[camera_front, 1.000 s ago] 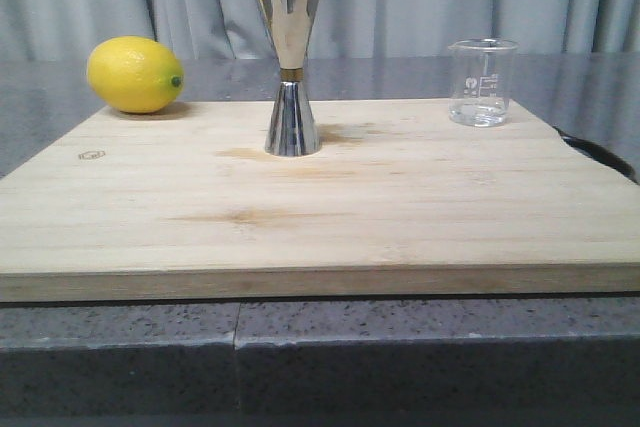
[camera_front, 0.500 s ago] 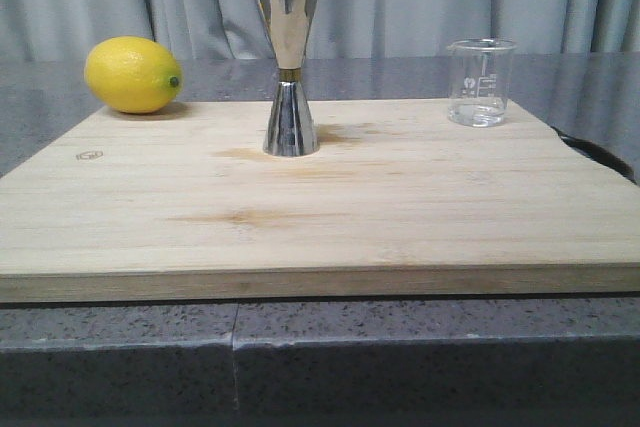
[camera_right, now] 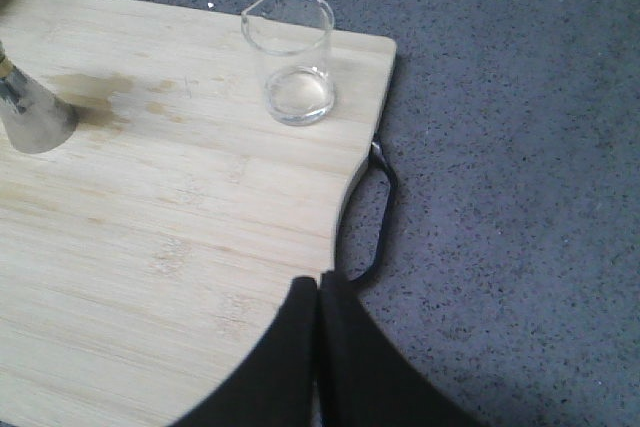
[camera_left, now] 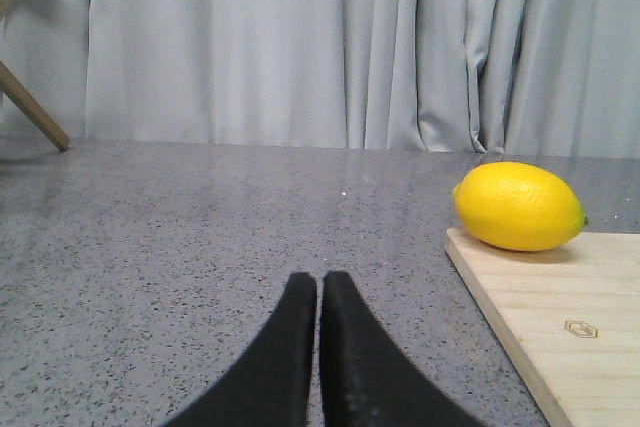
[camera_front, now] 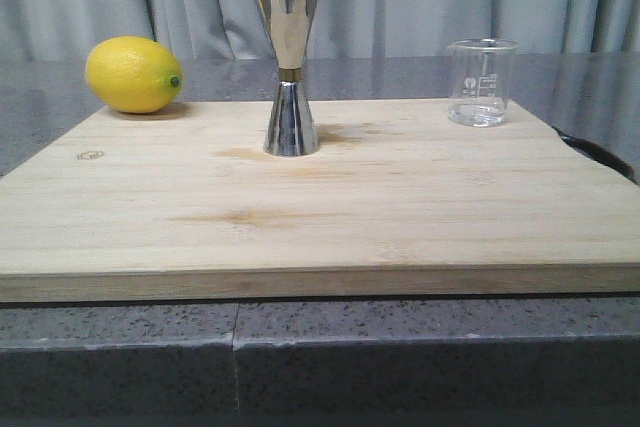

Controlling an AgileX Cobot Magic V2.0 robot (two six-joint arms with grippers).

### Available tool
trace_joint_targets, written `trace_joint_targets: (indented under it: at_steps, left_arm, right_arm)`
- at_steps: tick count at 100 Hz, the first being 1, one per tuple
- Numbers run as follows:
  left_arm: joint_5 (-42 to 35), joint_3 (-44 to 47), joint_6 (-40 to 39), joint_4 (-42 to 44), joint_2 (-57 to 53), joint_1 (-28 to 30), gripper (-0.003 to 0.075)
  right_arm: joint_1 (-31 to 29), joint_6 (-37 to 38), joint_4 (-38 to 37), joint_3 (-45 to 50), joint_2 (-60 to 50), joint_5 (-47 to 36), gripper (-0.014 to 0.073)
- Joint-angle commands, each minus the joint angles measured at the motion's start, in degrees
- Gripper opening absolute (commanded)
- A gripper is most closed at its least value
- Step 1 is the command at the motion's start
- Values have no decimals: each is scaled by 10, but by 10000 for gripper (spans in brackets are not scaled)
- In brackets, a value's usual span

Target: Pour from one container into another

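Note:
The small clear glass beaker (camera_front: 482, 82) stands upright at the far right of the wooden board (camera_front: 320, 207); in the right wrist view the beaker (camera_right: 290, 57) shows its pour lip and looks nearly empty. The steel hourglass jigger (camera_front: 289, 62) with a gold waist band stands upright mid-board; only the jigger's base (camera_right: 32, 117) shows at the edge of the right wrist view. My right gripper (camera_right: 319, 287) is shut and empty, above the board's right edge, short of the beaker. My left gripper (camera_left: 320, 284) is shut and empty over the grey counter, left of the board.
A yellow lemon (camera_front: 133, 74) lies on the board's far left corner, also in the left wrist view (camera_left: 519, 206). The board has a black handle (camera_right: 372, 217) on its right side. Grey speckled counter (camera_left: 180, 227) surrounds the board; curtains hang behind.
None of the objects has moved; only the front view shifted by a pixel or two.

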Motion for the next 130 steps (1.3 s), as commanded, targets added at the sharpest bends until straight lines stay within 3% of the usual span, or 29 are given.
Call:
trace_joint_targets:
  at_steps: [1, 21, 32, 42, 59, 91, 130]
  left_arm:
    - [-46, 3, 1, -3, -13, 1, -19]
    - [-46, 3, 1, -3, -13, 1, -19]
    - [-46, 3, 1, -3, -13, 1, -19]
    - [-46, 3, 1, -3, -13, 1, -19]
    - [-46, 3, 1, -3, -13, 1, -19]
    - [-46, 3, 1, -3, -13, 1, -19]
    - [-45, 3, 1, -3, -13, 1, -19]
  right_arm:
    - [-1, 0, -8, -17, 0, -36, -71]
    - [-2, 0, -10, -13, -14, -35, -71]
    - [-47, -1, 6, 20, -70, -57, -71]
    - [-120, -1, 59, 91, -148, -143, -71]
    - [-196, -1, 61, 226, -287, -264, -71]
    - [-201, -1, 51, 396, -430, -380, -71]
    - [-201, -3, 21, 397, -440, -356, -71]
